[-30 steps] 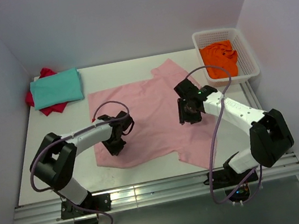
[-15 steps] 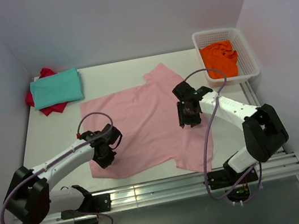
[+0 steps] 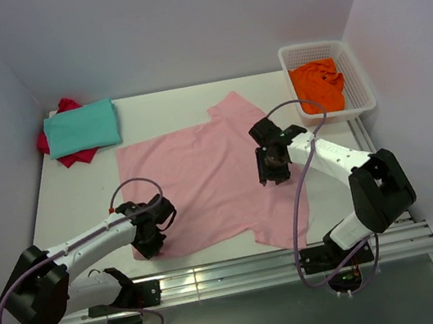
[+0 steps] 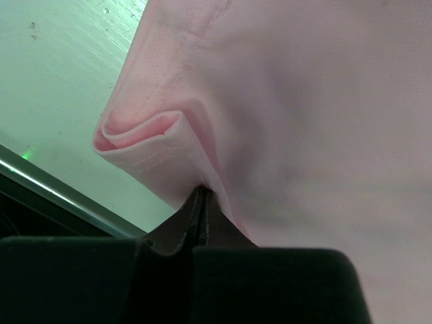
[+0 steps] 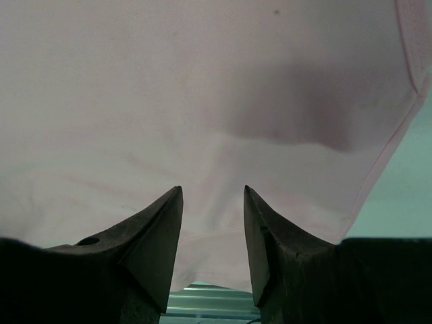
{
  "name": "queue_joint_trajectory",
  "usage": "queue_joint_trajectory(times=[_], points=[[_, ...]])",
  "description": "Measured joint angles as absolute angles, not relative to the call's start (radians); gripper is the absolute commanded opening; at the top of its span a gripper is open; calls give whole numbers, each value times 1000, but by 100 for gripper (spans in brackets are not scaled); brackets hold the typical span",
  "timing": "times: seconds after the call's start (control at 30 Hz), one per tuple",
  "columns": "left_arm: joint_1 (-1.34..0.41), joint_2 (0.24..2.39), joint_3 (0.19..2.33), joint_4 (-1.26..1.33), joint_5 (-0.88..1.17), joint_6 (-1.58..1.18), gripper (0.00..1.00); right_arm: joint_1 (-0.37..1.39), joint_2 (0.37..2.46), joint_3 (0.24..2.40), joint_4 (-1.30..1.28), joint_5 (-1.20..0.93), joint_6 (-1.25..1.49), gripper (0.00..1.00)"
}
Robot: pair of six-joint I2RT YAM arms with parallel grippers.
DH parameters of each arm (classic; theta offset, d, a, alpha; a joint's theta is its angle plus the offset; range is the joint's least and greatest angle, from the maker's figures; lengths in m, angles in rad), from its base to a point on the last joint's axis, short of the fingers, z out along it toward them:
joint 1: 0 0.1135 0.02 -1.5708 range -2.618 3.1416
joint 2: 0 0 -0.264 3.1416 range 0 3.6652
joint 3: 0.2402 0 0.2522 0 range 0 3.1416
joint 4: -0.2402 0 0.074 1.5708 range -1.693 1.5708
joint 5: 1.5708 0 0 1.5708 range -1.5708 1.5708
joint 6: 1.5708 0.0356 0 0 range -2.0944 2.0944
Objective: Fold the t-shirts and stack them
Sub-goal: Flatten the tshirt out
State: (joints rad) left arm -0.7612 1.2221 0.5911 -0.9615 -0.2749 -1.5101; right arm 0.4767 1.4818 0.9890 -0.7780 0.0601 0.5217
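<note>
Pink t-shirt point(image 3: 202, 173) cloth lies spread flat over the middle of the table point(image 3: 72, 194). Its body lies toward the left, with one sleeve pointing at the far edge and the other at the near edge on the right. The left gripper point(image 3: 149, 236) sits at the shirt's near-left corner with its jaws pressed together on the cloth. The left wrist view shows the stitched edge point(image 4: 145, 131) rolled into a small lip just ahead of the pinch. The right gripper point(image 3: 274, 171) hangs over the right part of the shirt, between the two sleeves. Its jaws are spread and nothing is caught between them. Whether its tips touch the fabric I cannot tell.

At the far-left corner a folded teal t-shirt point(image 3: 82, 128) rests on a red t-shirt point(image 3: 75, 158). An orange t-shirt point(image 3: 318, 85) sits crumpled in the white basket point(image 3: 359, 80) at the far-right corner.

The pink cloth looks thin, light and limp. It should drape from any hold, drag on the table and keep no shape of its own. A pull from one corner alone would likely skew it. The stitched hems and seams offer the firmest bite. Matching corners taken by both grippers should give a straight fold line.
</note>
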Motion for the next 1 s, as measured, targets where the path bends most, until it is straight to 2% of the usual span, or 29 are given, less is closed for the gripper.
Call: queue_joint_trajectory(times=[0.27, 0.57, 0.7, 0.77, 0.8, 0.83, 1.0], points=[[-773, 1202, 592, -986, -267, -1534, 0, 477, 1482, 988, -770, 60, 522, 49], [-869, 955, 587, -1103, -184, -1639, 0, 477, 1482, 979, -766, 63, 522, 49], [-915, 920, 629, -1133, -200, -1666, 0, 477, 1483, 979, -764, 64, 522, 49], [-920, 946, 655, -1118, -215, -1662, 2, 477, 1486, 979, -764, 64, 522, 49], [-918, 977, 667, -1111, -222, -1657, 9, 477, 1489, 980, -764, 65, 522, 49], [-915, 1020, 680, -1104, -229, -1643, 11, 477, 1492, 980, -764, 65, 521, 49], [-899, 1277, 729, -1062, -261, -1586, 12, 477, 1496, 980, -765, 69, 521, 49]])
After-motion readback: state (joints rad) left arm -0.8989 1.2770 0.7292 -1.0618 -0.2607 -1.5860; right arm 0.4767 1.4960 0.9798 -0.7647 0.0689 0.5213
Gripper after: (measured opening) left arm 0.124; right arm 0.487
